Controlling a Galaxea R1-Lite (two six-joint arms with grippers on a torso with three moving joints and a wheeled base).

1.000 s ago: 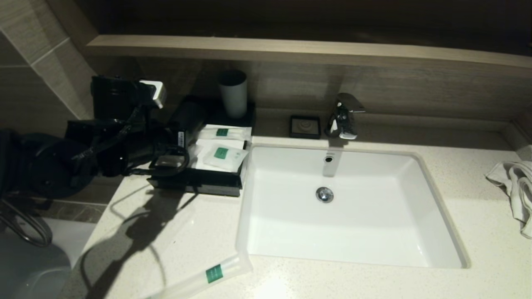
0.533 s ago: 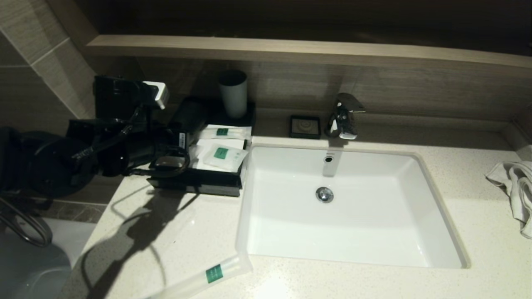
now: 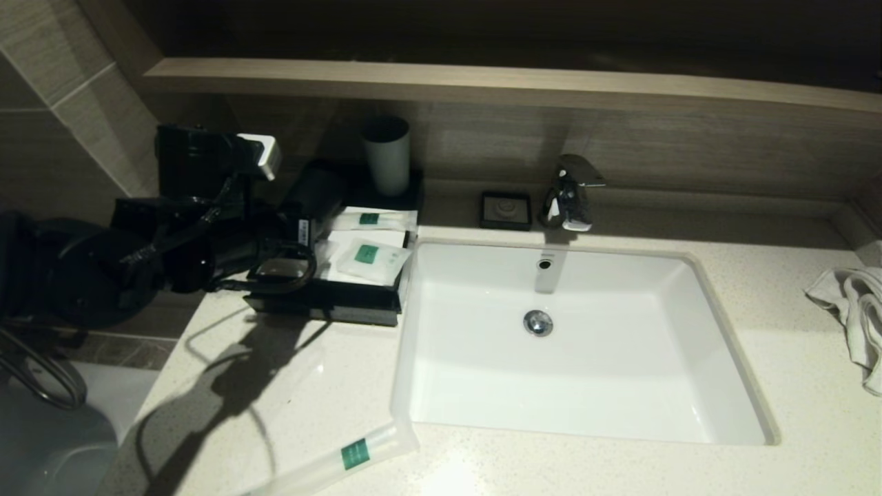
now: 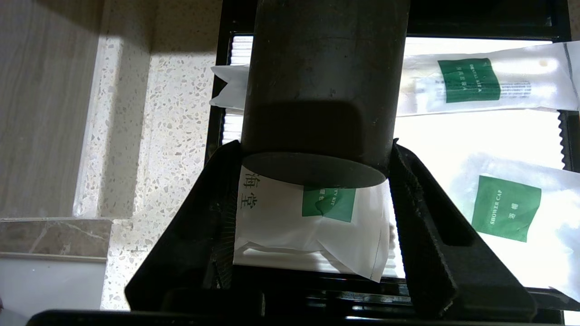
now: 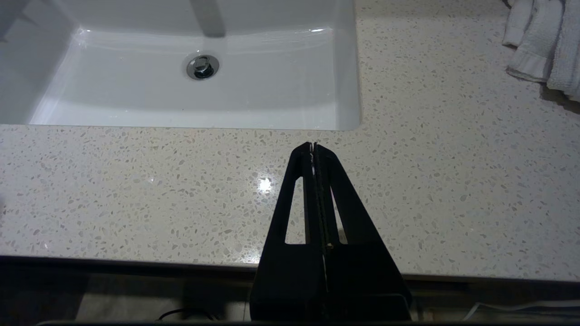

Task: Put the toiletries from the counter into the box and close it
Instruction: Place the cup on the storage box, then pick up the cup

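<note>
My left gripper (image 3: 303, 227) is over the left side of the black box (image 3: 331, 308), shut on a black tumbler (image 4: 321, 81) that it holds tilted above the box's white panel (image 4: 476, 136). On that panel lie a long slim packet (image 3: 372, 220), a shower-cap pouch (image 3: 369, 259) and a second pouch (image 4: 312, 226), partly hidden under the tumbler. Another long slim packet (image 3: 344, 456) lies on the counter (image 3: 275, 386) at the front edge. My right gripper (image 5: 313, 146) is shut and empty, parked above the counter's front, out of the head view.
A grey tumbler (image 3: 387, 160) stands at the box's back. The white sink (image 3: 586, 386) fills the middle, with a faucet (image 3: 569, 193) and a small black dish (image 3: 506, 209) behind it. A towel (image 3: 854, 313) lies far right. A wood-look ledge (image 3: 482, 83) runs above.
My left arm has shifted very slightly with the tumbler. Nothing else has moved.
</note>
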